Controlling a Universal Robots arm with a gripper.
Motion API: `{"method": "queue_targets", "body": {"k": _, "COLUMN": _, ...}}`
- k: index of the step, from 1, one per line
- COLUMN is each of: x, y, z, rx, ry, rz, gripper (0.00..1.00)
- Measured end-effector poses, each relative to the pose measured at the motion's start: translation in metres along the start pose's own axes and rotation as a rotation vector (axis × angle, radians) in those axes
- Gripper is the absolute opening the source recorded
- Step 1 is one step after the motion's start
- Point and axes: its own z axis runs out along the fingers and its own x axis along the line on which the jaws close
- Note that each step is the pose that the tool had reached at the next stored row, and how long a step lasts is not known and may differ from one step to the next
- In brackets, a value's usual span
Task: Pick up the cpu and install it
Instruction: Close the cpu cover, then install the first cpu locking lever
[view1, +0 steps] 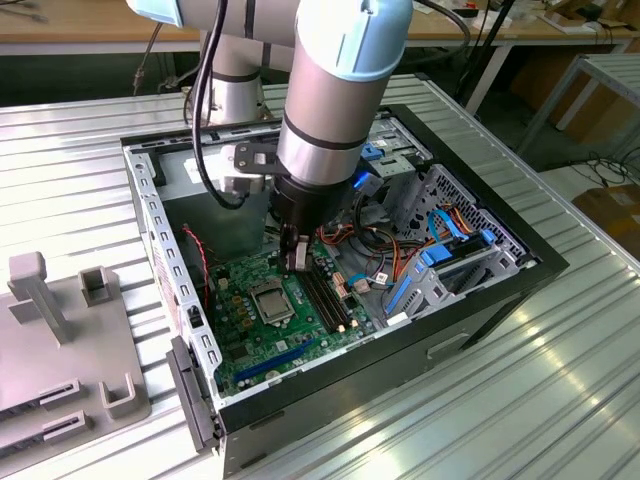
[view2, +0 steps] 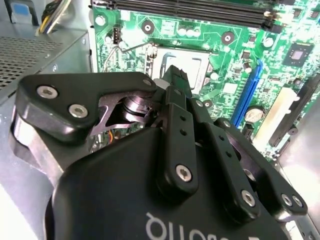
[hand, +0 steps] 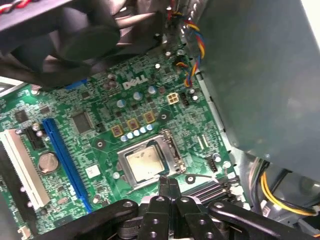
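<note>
The cpu (hand: 145, 163) is a dull grey square lying flat in the socket of the green motherboard (hand: 85, 100), with the metal socket frame (hand: 172, 150) around it. It also shows in the exterior view as the cpu (view1: 272, 298), inside the open computer case (view1: 480, 300). My gripper (hand: 168, 183) hangs a little above the board at the socket's edge, on the side of the black memory slots (view1: 328, 296). Its fingers (view2: 176, 80) are pressed together, shut, with nothing between them, and they hide part of the socket (view2: 192, 62) in the second wrist view.
A long blue expansion slot (hand: 65, 160) and a white slot (hand: 22, 167) lie beside the socket. Coloured cables (view1: 375, 245) and a blue-tabbed drive cage (view1: 450, 255) crowd the case at the exterior view's right. Grey plastic fixtures (view1: 60, 330) stand on the ribbed metal table at the exterior view's left.
</note>
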Motion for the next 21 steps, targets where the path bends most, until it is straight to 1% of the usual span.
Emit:
{"method": "queue_targets", "body": {"k": 15, "x": 0.0006, "y": -0.0011, "z": -0.0001, "rx": 0.0000, "ry": 0.0002, "rz": 0.000, "gripper": 0.11}}
{"method": "queue_targets", "body": {"k": 18, "x": -0.0019, "y": -0.0055, "z": -0.0001, "rx": 0.0000, "ry": 0.0001, "rz": 0.000, "gripper": 0.11}}
{"method": "queue_targets", "body": {"k": 19, "x": -0.0049, "y": -0.0093, "z": -0.0001, "rx": 0.0000, "ry": 0.0001, "rz": 0.000, "gripper": 0.11}}
{"method": "queue_targets", "body": {"k": 21, "x": -0.0089, "y": -0.0150, "z": 0.0002, "rx": 0.0001, "ry": 0.0000, "rz": 0.001, "gripper": 0.11}}
